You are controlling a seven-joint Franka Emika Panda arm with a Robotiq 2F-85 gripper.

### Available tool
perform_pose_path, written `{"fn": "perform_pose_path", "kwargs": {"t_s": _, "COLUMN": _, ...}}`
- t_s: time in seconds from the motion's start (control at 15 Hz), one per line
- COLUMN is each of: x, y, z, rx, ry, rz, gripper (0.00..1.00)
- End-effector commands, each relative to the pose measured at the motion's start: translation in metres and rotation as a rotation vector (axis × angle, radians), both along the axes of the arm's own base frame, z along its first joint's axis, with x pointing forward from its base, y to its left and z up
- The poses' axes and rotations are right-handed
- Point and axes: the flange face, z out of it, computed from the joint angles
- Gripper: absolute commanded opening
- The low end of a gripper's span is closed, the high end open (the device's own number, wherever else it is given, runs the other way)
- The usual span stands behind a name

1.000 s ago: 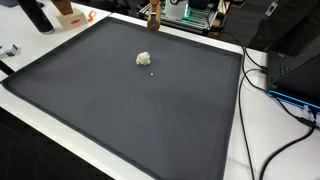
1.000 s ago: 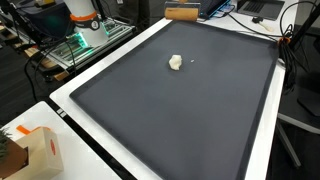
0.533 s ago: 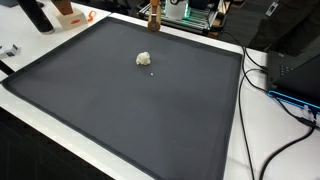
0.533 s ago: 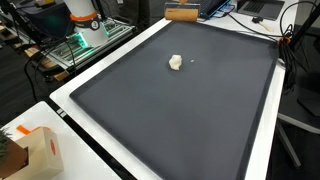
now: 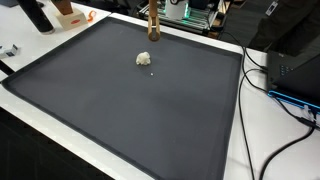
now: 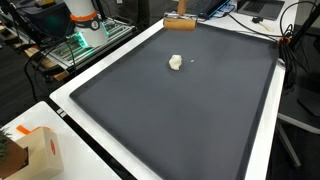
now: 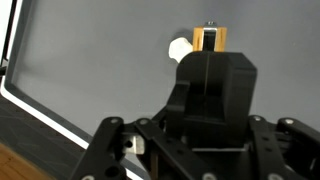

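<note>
A wooden roller shows past the black gripper body in the wrist view, and my gripper is shut on it. In both exterior views the roller hangs over the far edge of the dark mat. A small white crumpled lump lies on the mat, a short way in front of the roller and apart from it. The fingertips themselves are hidden behind the gripper body.
The mat lies on a white table. An orange-and-white box stands at one corner. Cables and black equipment lie along one side. Green-lit electronics sit beyond the far edge.
The wooden roller and gripper have come down and slightly onto the mat's far edge, closer to the white lump. The lump has not moved.
</note>
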Motion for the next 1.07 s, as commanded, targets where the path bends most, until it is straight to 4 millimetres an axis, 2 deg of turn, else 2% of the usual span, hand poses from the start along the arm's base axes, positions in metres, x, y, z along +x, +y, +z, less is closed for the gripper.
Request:
{"fn": "perform_pose_path", "kwargs": {"t_s": 0.0, "x": 0.008, "y": -0.013, "z": -0.032, "rx": 0.005, "ry": 0.026, "rz": 0.070, "gripper": 0.23}}
{"fn": "perform_pose_path", "kwargs": {"t_s": 0.2, "x": 0.014, "y": -0.020, "z": -0.060, "rx": 0.006, "ry": 0.040, "rz": 0.112, "gripper": 0.23}}
{"fn": "perform_pose_path", "kwargs": {"t_s": 0.4, "x": 0.017, "y": -0.027, "z": -0.080, "rx": 0.001, "ry": 0.037, "rz": 0.135, "gripper": 0.23}}
{"fn": "perform_pose_path", "kwargs": {"t_s": 1.0, "x": 0.018, "y": -0.038, "z": -0.105, "rx": -0.027, "ry": 0.019, "rz": 0.175, "gripper": 0.23}}
